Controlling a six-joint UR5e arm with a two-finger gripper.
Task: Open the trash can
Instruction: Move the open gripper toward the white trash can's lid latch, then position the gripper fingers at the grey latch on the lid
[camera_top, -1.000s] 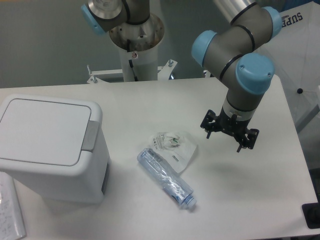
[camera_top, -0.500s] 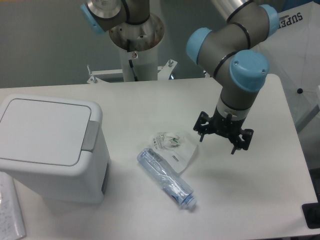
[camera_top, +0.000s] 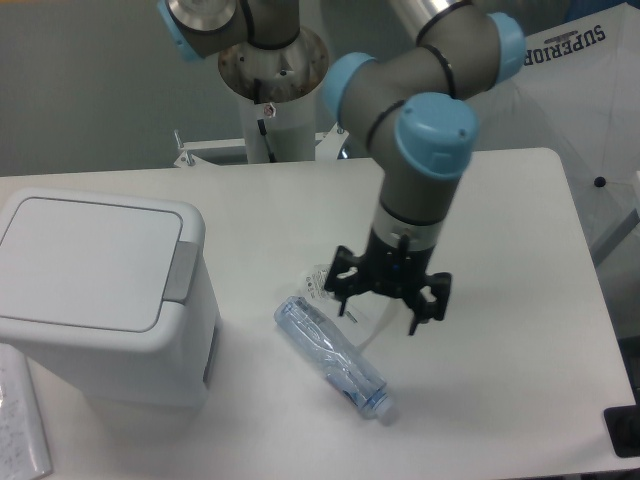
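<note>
The trash can (camera_top: 100, 300) is a large white boxy bin at the left of the table. Its flat white lid (camera_top: 85, 262) is down, and a grey push tab (camera_top: 181, 270) sits on its right edge. My gripper (camera_top: 380, 303) hangs above the middle of the table, well right of the bin. Its fingers (camera_top: 415, 318) point down, spread apart, with nothing between them. It hovers over a crumpled clear wrapper (camera_top: 345, 290) and well above a clear plastic bottle (camera_top: 332, 357).
The bottle lies on its side, cap toward the front right. A sheet of paper (camera_top: 20, 430) lies at the front left corner. A dark object (camera_top: 622, 432) sits at the table's front right edge. The arm's white base column (camera_top: 272, 100) stands behind the table.
The arm has swung left and slightly forward, carrying the open gripper from the right side of the table to above the wrapper and bottle. The bin's lid stays down.
</note>
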